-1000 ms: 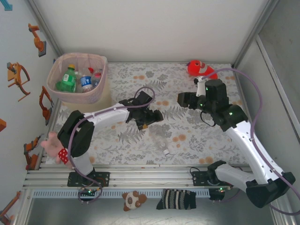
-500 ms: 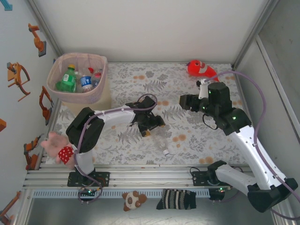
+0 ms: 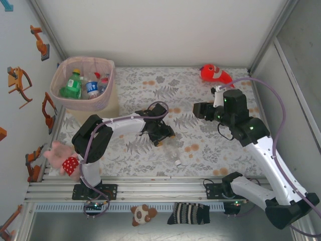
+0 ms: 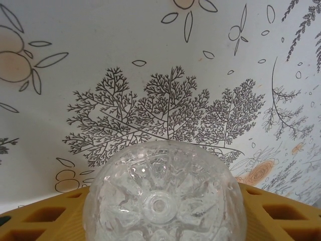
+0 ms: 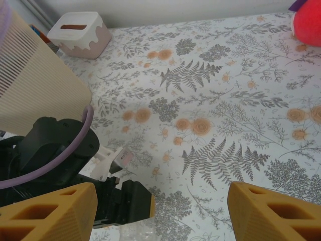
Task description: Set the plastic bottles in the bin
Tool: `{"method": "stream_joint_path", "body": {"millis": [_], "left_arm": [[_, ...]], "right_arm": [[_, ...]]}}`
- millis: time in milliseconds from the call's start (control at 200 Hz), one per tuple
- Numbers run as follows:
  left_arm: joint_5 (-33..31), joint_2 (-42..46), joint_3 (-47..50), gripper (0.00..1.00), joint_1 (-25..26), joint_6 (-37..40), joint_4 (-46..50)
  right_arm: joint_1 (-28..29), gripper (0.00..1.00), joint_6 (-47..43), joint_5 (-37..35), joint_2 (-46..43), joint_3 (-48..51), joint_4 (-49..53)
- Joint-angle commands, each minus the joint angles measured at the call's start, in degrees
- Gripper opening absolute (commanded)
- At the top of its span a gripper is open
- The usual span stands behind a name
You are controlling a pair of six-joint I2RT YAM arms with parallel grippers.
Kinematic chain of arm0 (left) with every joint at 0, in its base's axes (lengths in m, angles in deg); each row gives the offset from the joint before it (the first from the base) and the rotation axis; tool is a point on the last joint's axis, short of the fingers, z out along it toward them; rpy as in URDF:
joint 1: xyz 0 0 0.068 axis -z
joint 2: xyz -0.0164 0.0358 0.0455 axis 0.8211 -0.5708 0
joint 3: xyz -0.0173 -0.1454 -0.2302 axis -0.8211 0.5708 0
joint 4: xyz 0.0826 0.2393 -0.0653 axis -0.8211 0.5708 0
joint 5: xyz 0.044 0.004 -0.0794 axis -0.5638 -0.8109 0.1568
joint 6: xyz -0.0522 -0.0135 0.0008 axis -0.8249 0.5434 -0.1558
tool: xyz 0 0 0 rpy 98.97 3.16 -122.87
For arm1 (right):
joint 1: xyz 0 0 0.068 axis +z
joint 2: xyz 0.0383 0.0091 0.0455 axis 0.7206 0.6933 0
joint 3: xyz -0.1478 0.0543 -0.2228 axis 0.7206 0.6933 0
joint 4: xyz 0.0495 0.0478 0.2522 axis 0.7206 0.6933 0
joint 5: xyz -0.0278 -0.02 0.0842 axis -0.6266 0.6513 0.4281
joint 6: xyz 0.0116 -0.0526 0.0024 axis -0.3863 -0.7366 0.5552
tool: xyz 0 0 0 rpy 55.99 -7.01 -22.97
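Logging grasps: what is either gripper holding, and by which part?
Left gripper flanks the clear bottle at its base end; a firm grip cannot be told. Right gripper is open, empty.

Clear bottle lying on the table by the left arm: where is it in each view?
Top external: clear bottle at the table's centre, toward the near edge.
Left wrist: clear bottle at bottom centre, its base facing the camera.
Right wrist: clear bottle as a sliver at the bottom edge, left of centre.
Shared landmark: the floral table cover.
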Motion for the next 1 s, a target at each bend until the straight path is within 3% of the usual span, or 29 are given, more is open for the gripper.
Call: {"method": "stream_joint_path", "body": {"millis": [0,230,531,741,991], "left_arm": [[-1.1,1.1,-1.2,0.59,0.1,1.0,1.2],[-5.7,6.7,-3.7,0.57,-0.9,6.0,5.1],[-11.0,16.9,-6.1,0.53,-4.0,20.6,5.0],[-11.4,23.9,-9.2,0.48,-7.2,37.4,2.8],[-12.3,29.0,-16.4,0.46,-10.1,67.0,3.5]], "right_arm": [[0.1,0.69,-0.8,-1.7,-1.2,0.0,1.0],[0.0,0.69,-0.9,-2.4,-1.3,-0.6,1.5],[0.0,0.68,-0.7,-2.9,-0.8,-1.6,1.8],[0.0,0.68,-0.6,-2.6,0.4,-2.6,1.4],[0.1,0.68,-0.4,-1.5,2.0,-3.5,0.8]]}}
